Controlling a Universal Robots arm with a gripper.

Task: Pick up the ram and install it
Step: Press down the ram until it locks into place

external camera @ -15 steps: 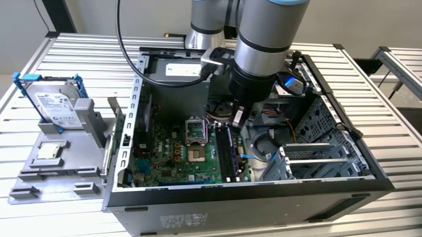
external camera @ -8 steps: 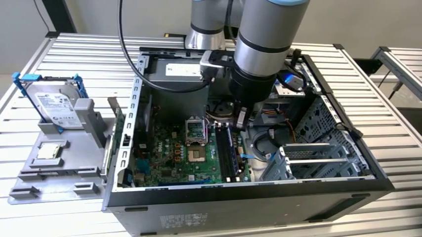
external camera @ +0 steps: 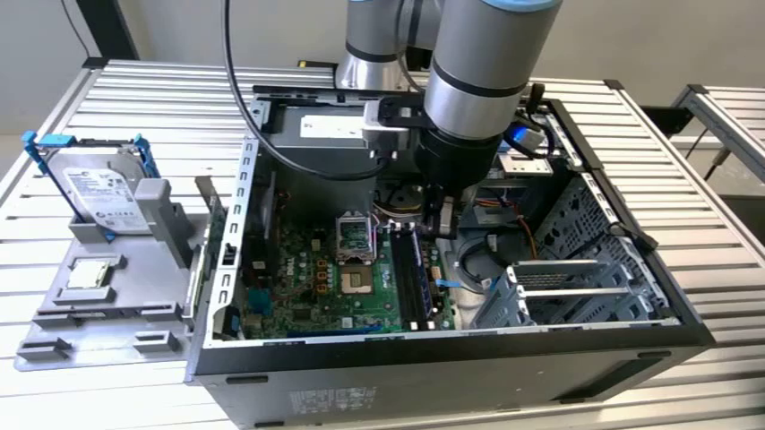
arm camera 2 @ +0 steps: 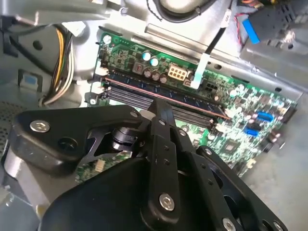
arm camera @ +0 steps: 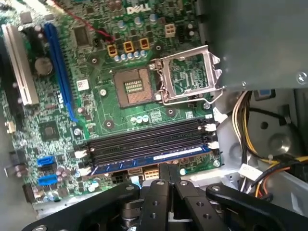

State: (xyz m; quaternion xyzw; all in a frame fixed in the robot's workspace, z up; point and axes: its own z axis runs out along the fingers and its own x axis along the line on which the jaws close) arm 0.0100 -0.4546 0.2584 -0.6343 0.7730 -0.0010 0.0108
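The ram [arm camera 2: 139, 86] is a dark blue stick that lies lengthwise in a memory slot of the green motherboard [arm camera: 101, 120], inside the open computer case [external camera: 622, 296]. In the first wrist view the ram [arm camera: 144, 161] fills the slot closest to the black fingers. My gripper [external camera: 440, 226] reaches down into the case over the memory slots. Its fingers are shut together in both wrist views, gripper [arm camera 2: 158, 103] and gripper [arm camera: 167, 169], with the tips well above the ram. They do not touch it.
An open processor socket [arm camera: 132, 86] with its raised metal plate [arm camera: 187, 74] lies beside the memory slots. Yellow and black cables [arm camera: 250, 120] bundle near the slot ends. On the exterior view's left, a grey tray [external camera: 72, 313] holds a hard drive [external camera: 102, 184] in a blue frame and a small silver chip [external camera: 90, 273].
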